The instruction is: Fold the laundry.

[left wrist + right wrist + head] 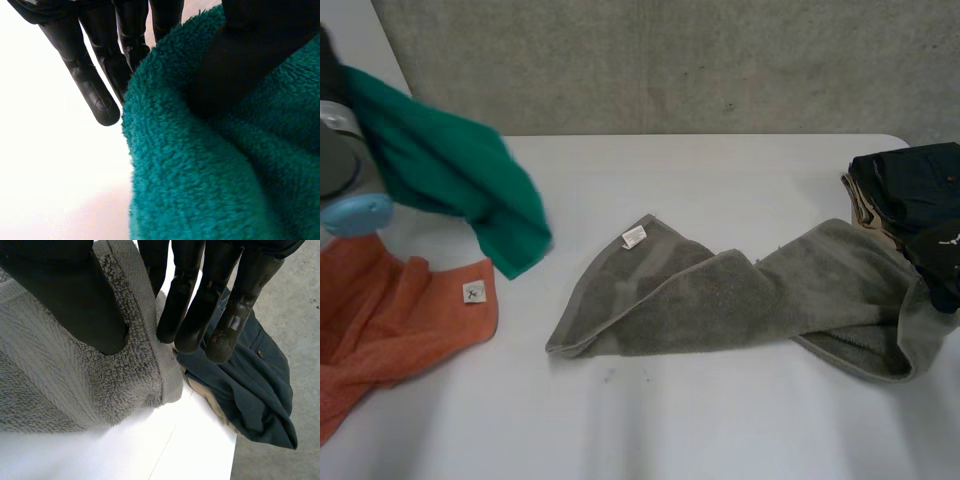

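Looking down from the head camera, I saw the orange towel (390,320) lying crumpled at the near left of the white table (700,420), with a small white label (473,292) on its corner. Past it, across the middle, the grey towel (720,305) lay loosely bunched along its length. Its labelled corner pointed toward the back and its right end reached the clothes at the table's right side. In my right wrist view the right hand (200,305) was clamped on that towel's hemmed edge, with the thumb pressed on one face and the fingers (227,325) down the other side. Just beside those fingertips lay a dark blue garment (250,385), with a tan garment (210,402) showing from beneath it. Farther back on the left, the left arm (345,170) held the green towel (450,170) clear of the table, its loose end hanging just above the orange one. The left hand (95,90) was pinching the green pile, the thumb sunk into the cloth and the fingers straight along its far side. Behind the table stood a bare concrete wall (670,60).
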You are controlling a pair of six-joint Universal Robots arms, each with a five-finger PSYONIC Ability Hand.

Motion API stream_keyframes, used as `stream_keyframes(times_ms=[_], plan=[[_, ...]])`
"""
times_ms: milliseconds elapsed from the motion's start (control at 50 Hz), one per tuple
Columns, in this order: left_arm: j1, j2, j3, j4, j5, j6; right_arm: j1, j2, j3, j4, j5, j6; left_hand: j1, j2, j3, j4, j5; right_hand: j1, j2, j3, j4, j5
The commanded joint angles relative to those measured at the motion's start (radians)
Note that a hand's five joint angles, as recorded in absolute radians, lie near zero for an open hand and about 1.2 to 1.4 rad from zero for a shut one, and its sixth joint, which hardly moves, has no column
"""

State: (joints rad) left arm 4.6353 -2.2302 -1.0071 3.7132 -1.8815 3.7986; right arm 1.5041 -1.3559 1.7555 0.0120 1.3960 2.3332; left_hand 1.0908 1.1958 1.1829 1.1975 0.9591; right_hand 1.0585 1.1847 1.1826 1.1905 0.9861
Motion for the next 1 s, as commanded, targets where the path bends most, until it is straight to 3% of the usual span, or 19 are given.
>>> stream_keyframes(times_ms=[20, 80, 120, 140, 160, 280, 420, 580, 740, 880, 940, 1000], plan=[[0.037, -0.002, -0.028, 0.119, -0.031, 0.142, 0.008, 0.0, 0.009, 0.0, -0.005, 0.0, 0.306, 0.2, 0.213, 0.199, 0.263, 0.338, 0.212, 0.214, 0.206, 0.236], [0.036, 0.003, -0.067, 0.159, -0.027, 0.138, 0.01, 0.0, 0.01, 0.0, -0.005, 0.0, 0.23, 0.125, 0.138, 0.124, 0.187, 0.338, 0.212, 0.214, 0.206, 0.236], [0.03, 0.004, -0.093, 0.168, -0.019, 0.144, 0.008, 0.0, 0.015, 0.0, -0.006, 0.0, -0.281, -0.386, -0.373, -0.388, -0.324, 0.338, 0.212, 0.214, 0.206, 0.236], [0.022, 0.004, -0.111, 0.168, -0.007, 0.148, 0.008, 0.0, 0.015, 0.0, -0.006, 0.0, -0.839, -0.944, -0.931, -0.946, -0.882, 0.338, 0.212, 0.214, 0.206, 0.236], [0.013, 0.004, -0.116, 0.162, 0.001, 0.148, 0.01, 0.0, 0.015, 0.0, -0.006, 0.0, -0.916, -1.021, -1.008, -1.023, -0.959, 0.338, 0.212, 0.214, 0.206, 0.236], [-0.065, 0.007, -0.185, 0.09, 0.074, 0.144, 0.01, 0.0, 0.018, 0.0, -0.006, 0.0, -0.916, -1.021, -1.008, -1.023, -0.959, 0.338, 0.212, 0.214, 0.206, 0.236], [-0.142, -0.002, -0.24, -0.143, 0.254, 0.099, 0.007, 0.0, 0.021, 0.0, -0.008, 0.0, -0.91, -1.015, -1.002, -1.016, -0.952, 0.338, 0.212, 0.214, 0.206, 0.236], [-0.168, -0.028, -0.245, -0.317, 0.331, -0.08, 0.015, -0.003, 0.019, 0.002, -0.017, 0.037, -0.895, -1.0, -0.987, -1.002, -0.938, 0.338, 0.212, 0.214, 0.206, 0.236], [-0.328, 0.0, -0.28, -0.41, 0.446, -0.298, 0.025, -0.014, 0.018, 0.011, -0.032, 0.041, -0.898, -1.003, -0.99, -1.005, -0.941, 0.338, 0.212, 0.214, 0.206, 0.236], [-0.504, 0.014, -0.268, -0.6, 0.426, -0.37, 0.027, -0.014, 0.021, 0.011, -0.032, 0.037, -0.751, -0.856, -0.844, -0.858, -0.794, 0.338, 0.212, 0.214, 0.206, 0.236], [-0.532, 0.014, -0.265, -0.66, 0.34, -0.381, 0.027, -0.014, 0.021, 0.011, -0.032, 0.037, -0.648, -0.754, -0.741, -0.755, -0.691, 0.338, 0.212, 0.214, 0.206, 0.236], [-0.543, 0.027, -0.275, -0.667, 0.172, -0.393, 0.027, -0.012, 0.029, 0.01, -0.034, 0.037, -0.625, -0.73, -0.717, -0.732, -0.668, 0.338, 0.212, 0.214, 0.206, 0.236]])
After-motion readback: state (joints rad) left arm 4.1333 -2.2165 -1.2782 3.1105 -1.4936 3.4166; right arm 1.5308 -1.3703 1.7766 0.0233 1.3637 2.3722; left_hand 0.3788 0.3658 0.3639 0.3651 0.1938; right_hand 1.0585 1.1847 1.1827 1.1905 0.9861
